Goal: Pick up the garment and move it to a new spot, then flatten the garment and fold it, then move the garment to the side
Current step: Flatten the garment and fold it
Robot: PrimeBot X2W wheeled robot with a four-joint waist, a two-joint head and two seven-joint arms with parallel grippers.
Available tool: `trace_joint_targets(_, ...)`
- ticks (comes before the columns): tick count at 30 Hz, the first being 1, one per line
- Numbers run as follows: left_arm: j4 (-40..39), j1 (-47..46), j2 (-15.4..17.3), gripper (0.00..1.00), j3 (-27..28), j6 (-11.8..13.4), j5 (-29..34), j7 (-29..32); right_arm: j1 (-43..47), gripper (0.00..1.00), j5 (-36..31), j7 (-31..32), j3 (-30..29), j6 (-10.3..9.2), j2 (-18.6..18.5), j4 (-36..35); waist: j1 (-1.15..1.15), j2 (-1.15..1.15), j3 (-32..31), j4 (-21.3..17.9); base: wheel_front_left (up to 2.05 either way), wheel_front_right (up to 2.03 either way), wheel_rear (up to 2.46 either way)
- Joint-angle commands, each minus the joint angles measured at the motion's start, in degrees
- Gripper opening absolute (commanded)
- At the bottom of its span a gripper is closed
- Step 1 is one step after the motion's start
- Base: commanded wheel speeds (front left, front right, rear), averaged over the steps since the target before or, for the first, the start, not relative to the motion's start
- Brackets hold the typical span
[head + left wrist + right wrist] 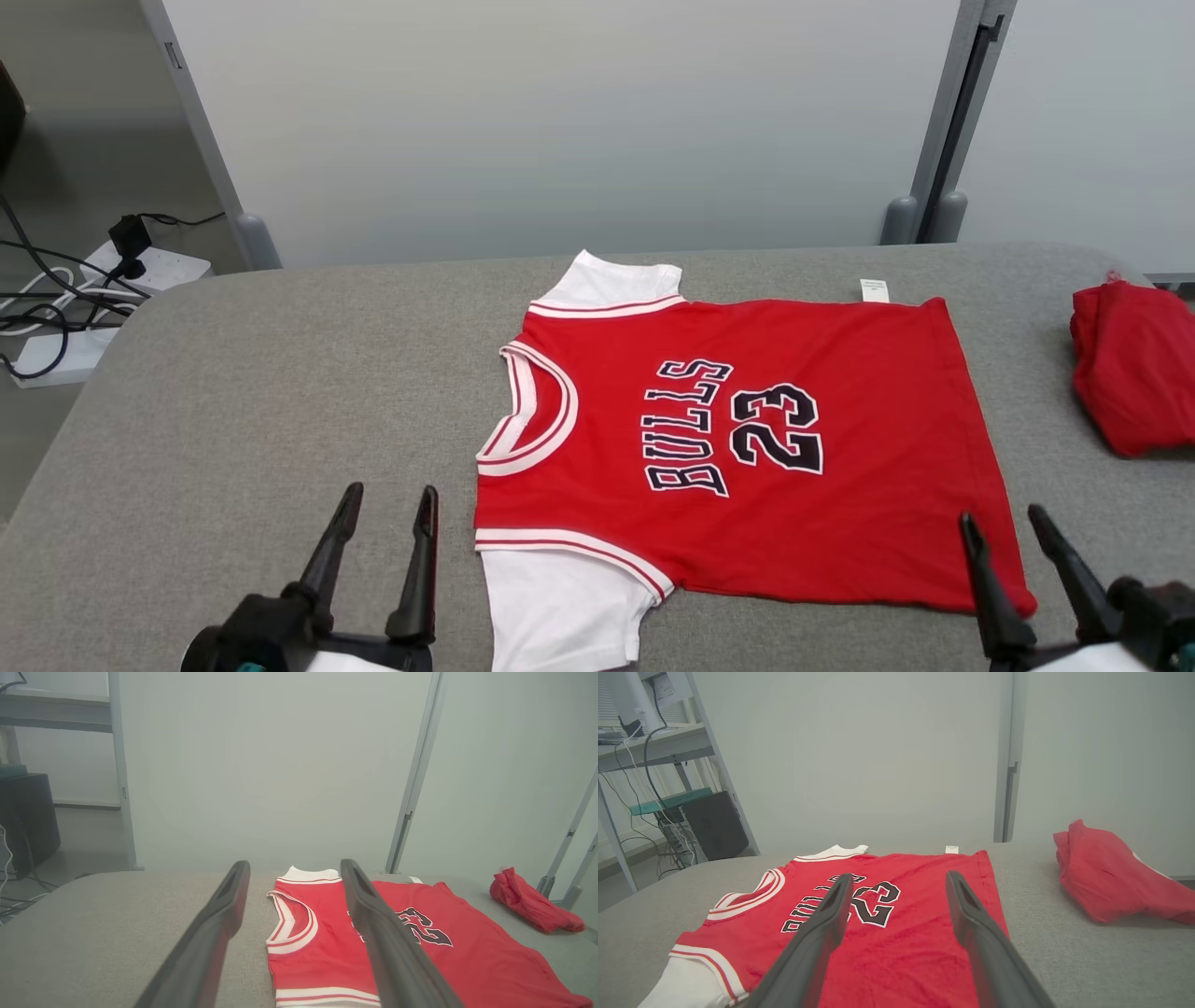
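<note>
I have the red jersey [747,448] spread flat, front side up, on the grey padded worktop [233,392], and "BULLS 23" reads sideways from my head camera. Its collar points toward the worktop's left edge and its hem toward the right edge. One white sleeve reaches up to the far edge. The other runs toward the near edge and out of the bottom of the head view. A small white tag [874,290] sticks out from the jersey's far side, near the hem.

My left gripper [391,489] sits over bare worktop by the near edge, just left of the near sleeve. Its two dark fingers are spread apart with nothing between them.

My right gripper [1001,513] is also released and empty, its fingers splayed at the jersey's near hem corner. In the head view its inner fingertip overlaps that corner. It is hovering well above the cloth, not touching it.

A second red garment [1134,373] lies bunched at the worktop's right edge, well apart from the jersey. Off the far left corner, a white power strip [154,266] with cables lies on the floor.
</note>
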Motion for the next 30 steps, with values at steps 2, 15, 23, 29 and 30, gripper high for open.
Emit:
trace_joint_targets(2,-0.17,-0.5,-0.46,1.0,2.62,-1.21,3.25,-0.57,0.67,1.0,-0.65,-0.67,0.4,0.01,-0.56,-0.66,0.0,0.0,-0.45,-0.16,0.0,0.0,0.0)
trace_joint_targets(15,2.68,2.71,-2.33,1.0,5.25,-2.76,6.37,-0.58,3.82,1.0,-0.71,-0.67,-1.81,0.01,0.18,-4.94,0.0,0.0,-0.6,-1.02,0.0,0.0,0.0)
trace_joint_targets(23,3.12,2.46,-2.52,1.0,4.76,-2.95,6.35,-0.58,4.18,1.0,-0.18,-0.67,-1.24,0.01,-0.02,-4.83,0.0,0.0,-0.6,-0.64,0.0,0.0,0.0)
trace_joint_targets(29,4.4,2.56,-2.53,1.0,3.88,-2.91,5.84,-0.58,4.35,1.0,0.02,-0.67,-1.21,0.01,-0.17,-4.95,0.0,0.0,-0.6,-0.13,0.0,0.0,0.0)
trace_joint_targets(30,5.17,2.59,-2.53,1.0,3.51,-3.1,5.66,-0.58,4.37,1.0,0.03,-0.67,-1.19,0.01,-0.21,-4.95,0.0,0.0,-0.54,-0.05,0.0,0.0,0.0)
